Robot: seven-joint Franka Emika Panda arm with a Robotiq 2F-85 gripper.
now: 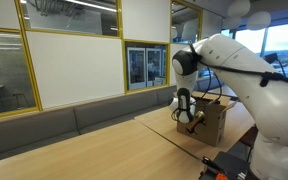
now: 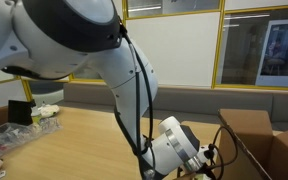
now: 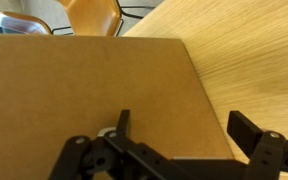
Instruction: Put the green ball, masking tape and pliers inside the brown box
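Observation:
The brown box (image 1: 216, 120) stands on the wooden table and shows in both exterior views (image 2: 259, 135). In the wrist view its flat cardboard surface (image 3: 94, 85) fills the left and middle of the frame. My gripper (image 3: 184, 128) is open and empty, its two dark fingers spread just over the box's right edge. In both exterior views the gripper (image 1: 184, 108) (image 2: 202, 156) hangs close beside the box. The green ball, the masking tape and the pliers are not in view.
The wooden table (image 3: 249, 60) runs on to the right of the box. A pile of plastic-wrapped clutter (image 2: 34, 118) lies at the table's far end. A grey bench (image 1: 74, 120) runs along the glass wall. A brown chair (image 3: 89, 15) stands behind the box.

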